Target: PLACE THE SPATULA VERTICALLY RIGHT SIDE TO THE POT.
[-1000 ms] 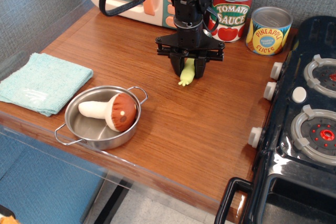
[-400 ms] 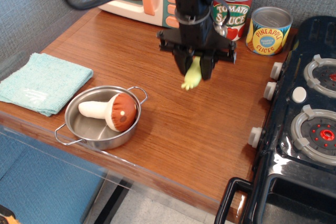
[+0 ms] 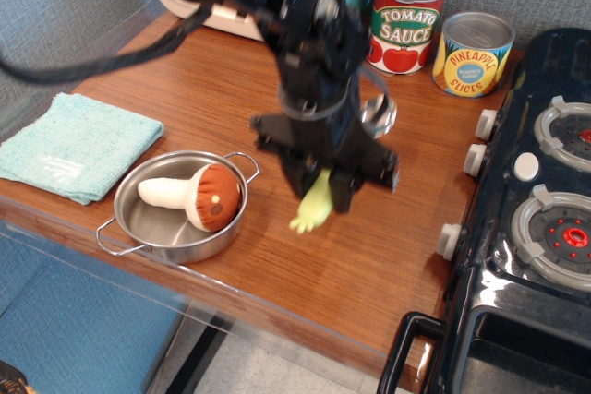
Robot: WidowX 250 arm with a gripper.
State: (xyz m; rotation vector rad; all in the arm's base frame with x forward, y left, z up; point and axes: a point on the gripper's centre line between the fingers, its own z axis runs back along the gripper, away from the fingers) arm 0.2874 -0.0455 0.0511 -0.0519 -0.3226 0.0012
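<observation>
observation.image | step: carry, our gripper point(image 3: 320, 193) pinches spatula point(image 3: 313, 208) above table, R of pot point(image 3: 178, 205) | nxt: we lower, set vert., let go

The black arm comes in from the upper left, wrist pointing down at a slight tilt, and the end effector point(image 3: 322, 193) has its fingers pinched around something pale.

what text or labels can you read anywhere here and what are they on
"TOMATO SAUCE": on the red-labelled tin can at the back.
"PINEAPPLE SLICES": on the yellow tin can beside it.
Small print in the blue oval on the pineapple can: too small to read.
No other text is readable.
</observation>
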